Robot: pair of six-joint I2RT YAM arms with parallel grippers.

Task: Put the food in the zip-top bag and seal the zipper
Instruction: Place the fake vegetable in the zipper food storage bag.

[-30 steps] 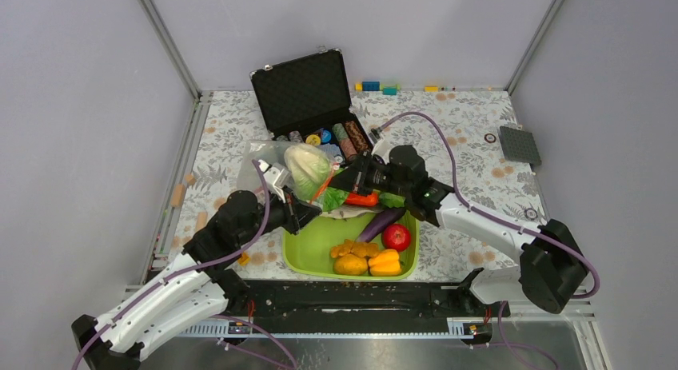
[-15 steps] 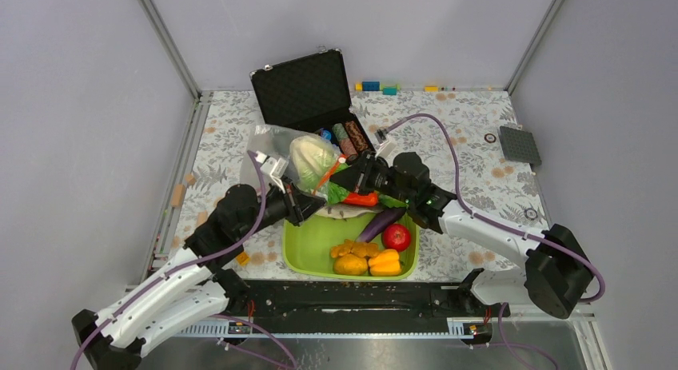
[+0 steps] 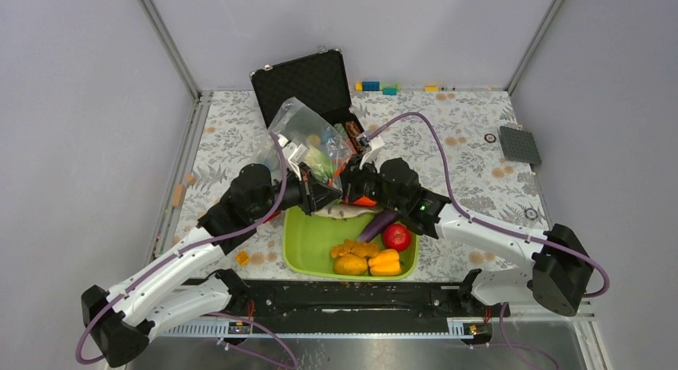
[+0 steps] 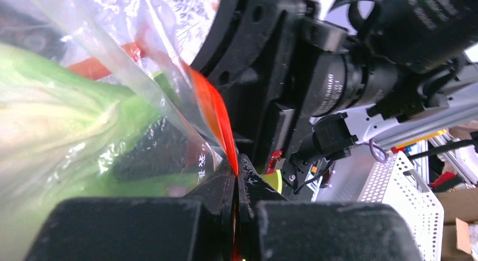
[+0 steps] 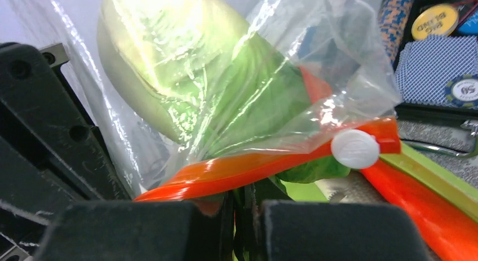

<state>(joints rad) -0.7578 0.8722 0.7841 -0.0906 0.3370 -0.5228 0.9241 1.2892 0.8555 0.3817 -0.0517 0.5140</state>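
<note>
bag: clear floppy bag (image 3: 308,134), lifted over the 12 o'clock edge of the tray (image 3: 308,246). Its closed end tips up toward 11 o'clock and its mouth hangs down between the two arms.
zipper: thin orange-red strip (image 5: 253,166) along the mouth, with a white slider (image 5: 355,149) near its 3 o'clock end in the right wrist view. Some green pokes out below the strip, so I'd say it's not sealed yet.
inside the bag: the lettuce (image 5: 186,75) for sure. There's also something orange-red behind it that I can't make out through the plastic.
left fingers: (image 4: 237,182) pinched fully shut on the zipper strip, coming in from 9 o'clock.
right fingers: (image 5: 243,202) also clamped tight on the strip, from 3 o'clock, right beside the left ones.
how it'll handle: the bag is light, limp and slippery, and it sags wherever the lettuce sits. The strip is the only stiff-ish part, so that's where to grab. Hold the film and it'll probably just slide or crumple.
left in the tray: eggplant (image 3: 382,224) and apple (image 3: 396,236) at 2 o'clock, peppers (image 3: 368,260) at 5 o'clock, and what looks like the carrot (image 5: 420,202) by the far rim. Lots to load, I reckon.
further out: open black case (image 3: 304,86) at 12 o'clock with poker chips (image 5: 434,21), all on the flowery table (image 3: 480,170).
</note>
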